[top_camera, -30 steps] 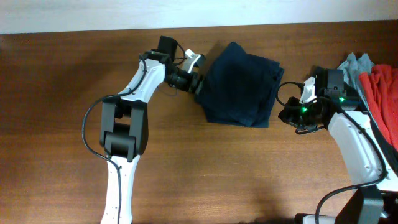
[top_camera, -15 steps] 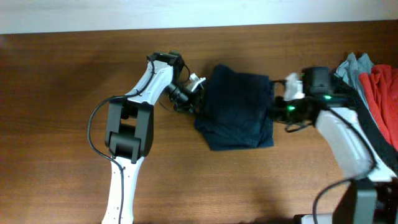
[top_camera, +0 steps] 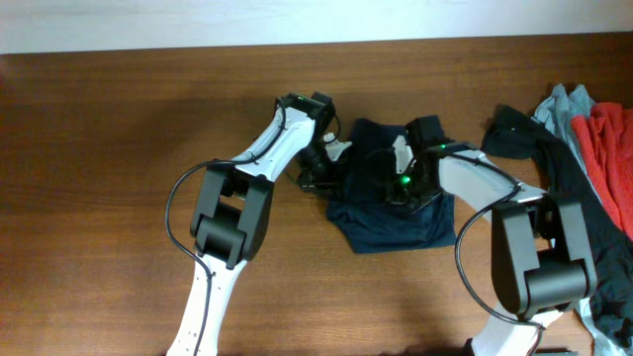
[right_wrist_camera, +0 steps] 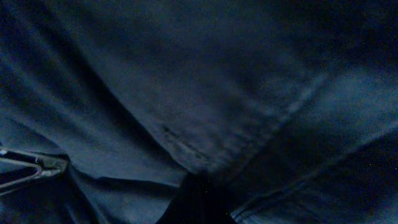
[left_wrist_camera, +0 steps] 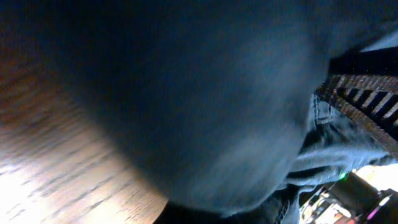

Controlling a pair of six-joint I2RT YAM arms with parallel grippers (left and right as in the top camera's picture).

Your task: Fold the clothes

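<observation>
**Table** (top_camera: 99, 148): brown wood, and it carries everything below.

**Unsorted pile** (top_camera: 605, 148): red, grey and black pieces heaped at the right edge. Neither arm is on it.

**Navy garment** (top_camera: 396, 225): the piece in work. It lies bunched at the table's middle, with both arms reaching in over it and its lower edge uneven.

**Left gripper** (top_camera: 321, 170): pressed against the garment's left edge. The fingers are buried in cloth, most likely holding it, but I cannot tell whether they are closed.

**Right gripper** (top_camera: 401, 186): down on top of the garment's middle. Cloth fills its camera; it is shut, but whether it holds a thin layer cannot be told.

**Handling note:** this looks like a side fold being drawn inward. It would go best with both edges travelling evenly and low, so the under-layers do not drag, and with the bunching smoothed before either arm lets go.

**Views:**
- Only the overhead gives the layout and the pile.
- The left wrist alone shows wood grain (left_wrist_camera: 50, 180) beside the cloth's edge.
- The right wrist alone shows a stitched seam (right_wrist_camera: 186, 149), and no table at all.
</observation>
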